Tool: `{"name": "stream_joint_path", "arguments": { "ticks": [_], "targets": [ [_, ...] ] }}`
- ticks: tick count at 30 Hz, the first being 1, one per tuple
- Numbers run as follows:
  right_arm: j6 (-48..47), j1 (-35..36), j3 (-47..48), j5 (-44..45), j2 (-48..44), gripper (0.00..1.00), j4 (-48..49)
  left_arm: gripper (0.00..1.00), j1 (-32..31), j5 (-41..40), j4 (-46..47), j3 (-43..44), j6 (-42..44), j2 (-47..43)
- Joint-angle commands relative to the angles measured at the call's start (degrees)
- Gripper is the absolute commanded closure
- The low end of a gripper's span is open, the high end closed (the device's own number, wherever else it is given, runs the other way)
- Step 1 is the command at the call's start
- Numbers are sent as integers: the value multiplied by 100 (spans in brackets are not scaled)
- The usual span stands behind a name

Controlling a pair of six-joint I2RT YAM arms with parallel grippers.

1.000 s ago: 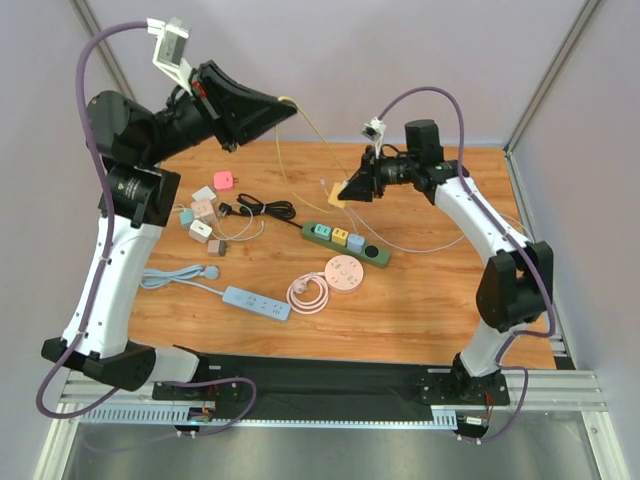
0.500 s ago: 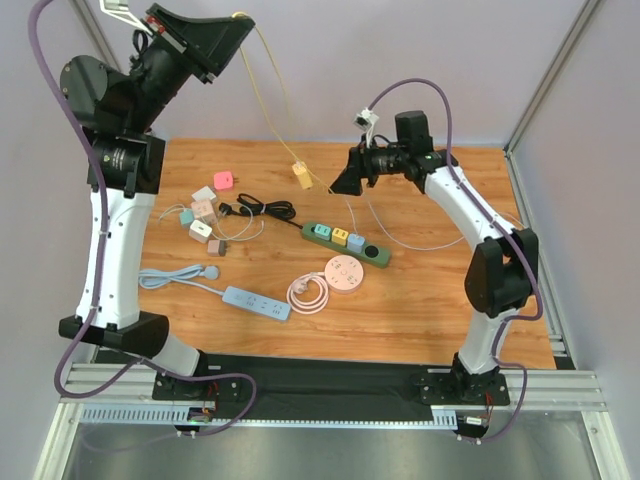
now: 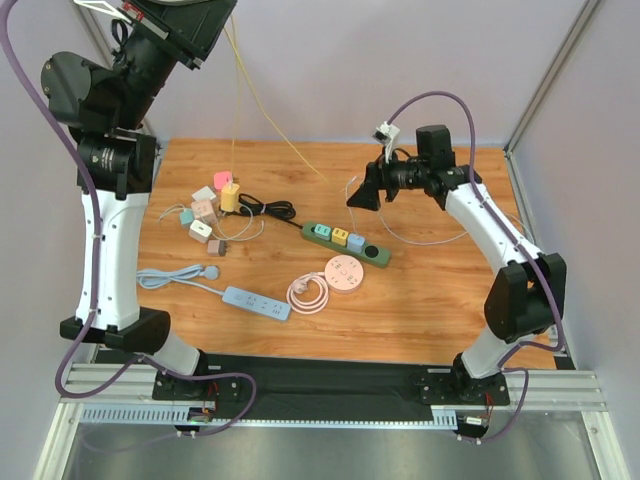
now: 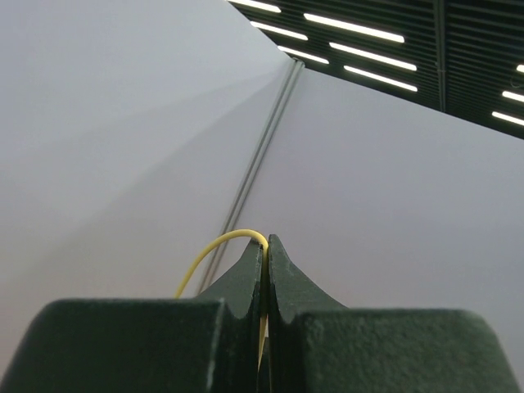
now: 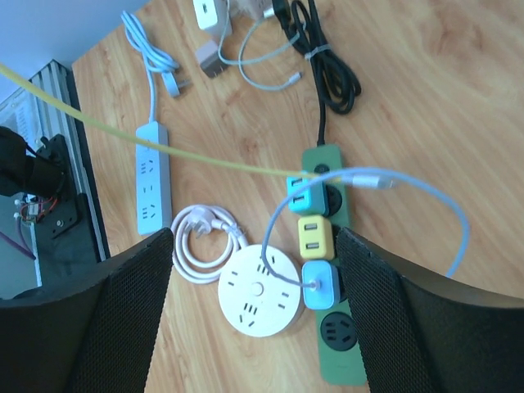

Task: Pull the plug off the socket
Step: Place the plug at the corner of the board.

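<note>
Yellow plug [image 3: 230, 196] hung clear of every socket. It dangled on its yellow cable [image 3: 234, 110] just above the tabletop [image 3: 440, 300], at about 10 o'clock from the green power strip [image 3: 383, 260] and close over a cluster of small chargers [image 3: 203, 212]. The left jaws, raised high at the 11 o'clock corner of the overhead view, were pressed fully together on that cable, which looped out from between them in the left wrist view. The right jaws stood wide and empty, hovering at roughly 1 o'clock from the strip. The right wrist view looked down between them onto a row of three adapters [image 5: 314, 237] seated in the strip, with the yellow cable crossing above.

Judged from this, the pull itself did not look done: a blue plug was still seated in the strip, though the yellow plug was free. It looked small, light and hard-shelled, probably smooth plastic, and the cable looked thin and limp. Held by the cable alone, it would likely swing like a pendulum and twist freely. A quick move of the arm could knock it into the chargers or snag the cable on the strip. A firmer hold would be across the plug's flat sides, near where the cable enters. The cable itself could slip through the jaws or strain at that joint. Where the cable's other end ran could not be traced.
</note>
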Motion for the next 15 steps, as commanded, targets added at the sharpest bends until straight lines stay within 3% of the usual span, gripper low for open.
{"name": "stream_joint_path", "arguments": {
  "ticks": [1,5,9,12,13,14,15],
  "targets": [
    [-65,141,-341,384,-151,20,-143,100,45,-75,-37,127,31,-40],
    [190,413,-982,1209,-203,23,322,100,46,-57,-72,109,58,-57],
    [524,589,-879,1562,-37,33,718,100,46,-83,-159,-22,145,-172],
    [726,607,-730,1265,139,55,894,100,54,-84,-239,-171,251,-268],
    [883,607,-685,1142,174,68,877,100,63,-101,-300,-224,303,-295],
    [885,598,-650,906,166,95,851,100,63,-119,-440,-277,443,-347],
    [885,590,-632,782,140,100,850,100,81,-154,-485,-321,497,-365]
  ]
}}
